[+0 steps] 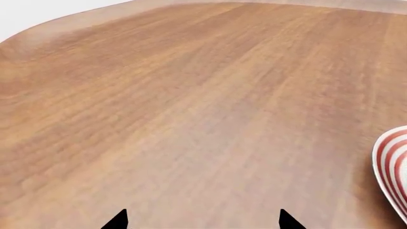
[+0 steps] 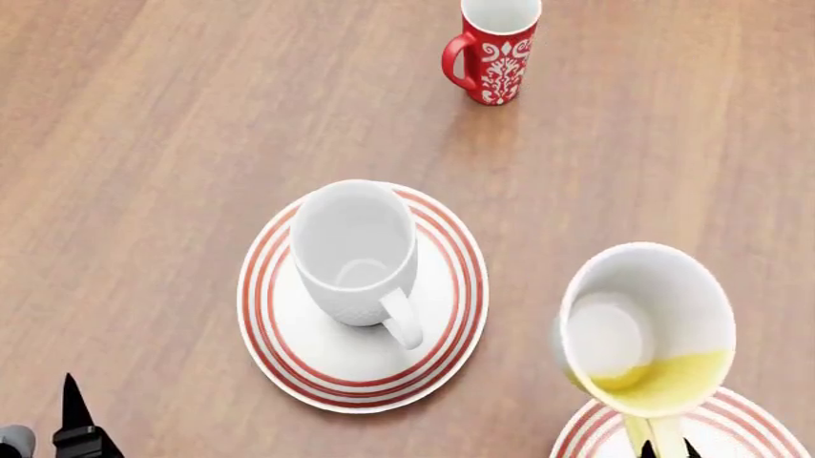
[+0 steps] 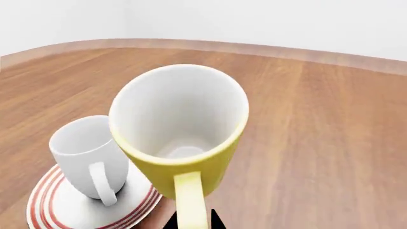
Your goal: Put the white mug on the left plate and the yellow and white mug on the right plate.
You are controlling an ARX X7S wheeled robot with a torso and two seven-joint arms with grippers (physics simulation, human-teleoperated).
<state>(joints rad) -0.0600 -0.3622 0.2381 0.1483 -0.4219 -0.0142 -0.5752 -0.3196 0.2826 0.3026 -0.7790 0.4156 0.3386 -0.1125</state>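
Your right end effector [image 3: 192, 220] grips the yellow mug [image 2: 647, 329] by its handle, held tilted just above the right plate [image 2: 745, 417] at the surface's near edge; left end effector [image 1: 202, 220] open.

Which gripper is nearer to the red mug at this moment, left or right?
Right, judging by the head view. The right gripper, holding the yellow and white mug by its handle, sits below the red mug, slightly right. The left gripper is down at the bottom-left corner, farther away.
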